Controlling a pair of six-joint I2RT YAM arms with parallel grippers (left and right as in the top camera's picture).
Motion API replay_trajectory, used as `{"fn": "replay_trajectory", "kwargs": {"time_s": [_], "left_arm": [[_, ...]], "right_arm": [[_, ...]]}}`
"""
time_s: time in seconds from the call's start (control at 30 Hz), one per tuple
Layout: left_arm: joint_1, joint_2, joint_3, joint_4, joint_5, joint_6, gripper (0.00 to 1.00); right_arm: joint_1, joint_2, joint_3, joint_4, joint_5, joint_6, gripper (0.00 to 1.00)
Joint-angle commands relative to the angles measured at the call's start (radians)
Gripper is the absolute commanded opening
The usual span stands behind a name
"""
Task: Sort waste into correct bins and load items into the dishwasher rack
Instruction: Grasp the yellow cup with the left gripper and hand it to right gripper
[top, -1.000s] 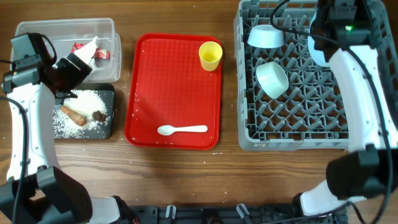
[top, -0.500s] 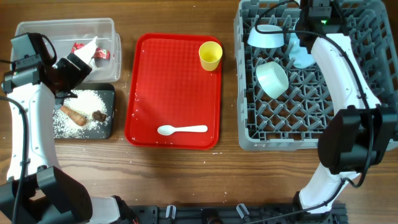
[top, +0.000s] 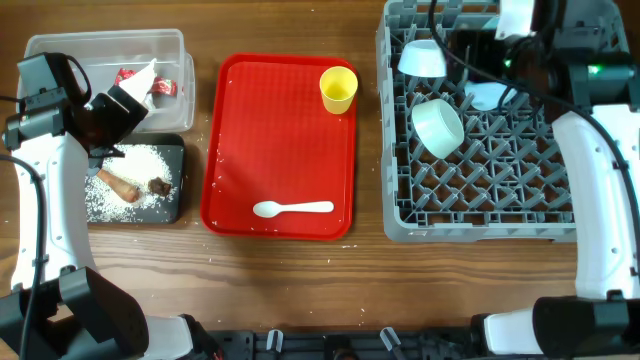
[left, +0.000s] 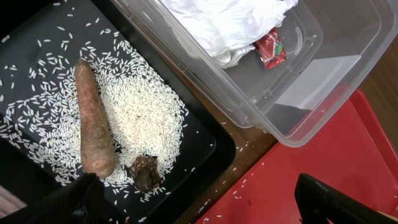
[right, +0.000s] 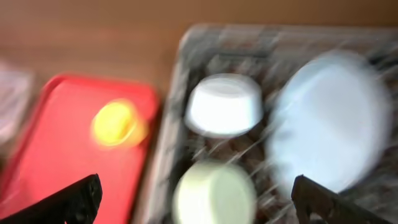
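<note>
Left end effector (left: 196, 190) spread wide, empty, over grain-speckled black tray; right end effector (right: 196, 186) seemingly spread too, blurred.

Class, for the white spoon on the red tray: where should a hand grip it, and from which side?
Grip the white spoon mid-handle, from straight above, closing across its width: it lies flat on the red tray, and the handle is straight and narrow.

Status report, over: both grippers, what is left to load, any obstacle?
Left gripper open, empty, near black tray. Right gripper open above rack. Yellow cup and white spoon on red tray, not loaded. Nothing blocks them.
</note>
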Motion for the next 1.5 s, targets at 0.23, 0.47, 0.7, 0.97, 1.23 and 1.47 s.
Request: {"fn": "replay_trajectory", "kwargs": {"time_s": [0.23, 0.47, 0.7, 0.97, 1.23, 1.47], "left_arm": [[0.002, 0.000, 0.008, 0.056, 0.000, 0.004, 1.00], [-0.197, 0.040, 0.009, 0.349, 0.402, 0.212, 0.96], [-0.539, 0.228, 0.121, 0.446, 0.274, 0.350, 1.00], [-0.668, 0.513, 0.385, 0.306, 0.144, 0.370, 0.93], [-0.697, 0.596, 0.385, 0.344, 0.131, 0.366, 0.53], [-0.701, 0.614, 0.384, 0.347, 0.130, 0.333, 0.17]], "right_arm": [[0.003, 0.022, -0.006, -0.204, -0.142, 0.060, 1.00], [0.003, 0.022, -0.006, -0.207, -0.139, 0.061, 1.00], [0.003, 0.022, -0.006, -0.230, -0.139, 0.060, 1.00], [0.003, 0.022, -0.006, -0.261, -0.140, 0.062, 1.00], [0.006, 0.023, -0.006, -0.268, -0.140, 0.060, 1.00], [0.010, 0.023, -0.006, -0.271, -0.140, 0.061, 1.00]]}}
